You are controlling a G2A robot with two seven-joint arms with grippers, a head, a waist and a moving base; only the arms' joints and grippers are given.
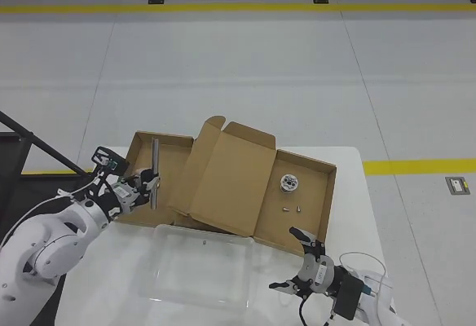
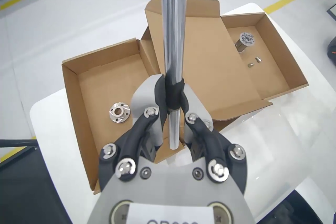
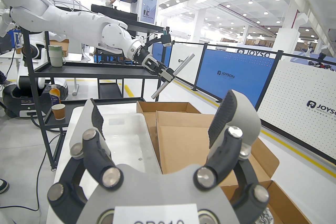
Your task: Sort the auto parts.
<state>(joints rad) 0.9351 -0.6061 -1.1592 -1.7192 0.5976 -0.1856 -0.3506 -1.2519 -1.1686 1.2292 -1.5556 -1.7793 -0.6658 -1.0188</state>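
The left pincer (image 2: 173,104) is clamped on the polished steel rod (image 2: 173,12), holding it above an open cardboard box (image 2: 76,93). The rod looks stiff, slick and probably heavy, and it is gripped near the middle, which looks safer than a hold near one end. The right pincer (image 3: 162,104) hangs with its fingers apart by the near edge of the glossy white counter (image 1: 352,212), in a bright, open hall.
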